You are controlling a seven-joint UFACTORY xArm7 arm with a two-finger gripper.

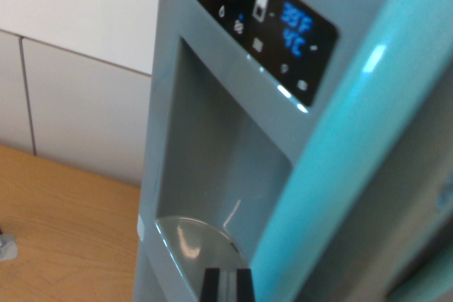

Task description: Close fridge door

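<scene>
**Fridge Door Closing: Claw at the Door Face**

The claw (226,284) shows only as a dark tip at the bottom edge of the wrist view. How far it is open cannot be told, and nothing is visibly held in it.

The pale grey-green metal fridge door (170,90) fills the centre of the view, tilted. Its recessed dispenser alcove (226,153) sits directly above the claw. Above the alcove is a black glossy control panel with blue digits (262,19). A glossy turquoise rounded bar (354,139), probably the door handle, runs diagonally down the wrist view's right.

Step in hand, as judged: approach or early contact with the door face. Whether the claw touches the door cannot be told. The next move calls for a steady push against the flat panel, clear of the alcove and control panel.

Surroundings: a light brown wooden surface (64,224), possibly a floor or bench, lies at the wrist view's lower left. A white panelled wall (78,54) stands behind it.
</scene>
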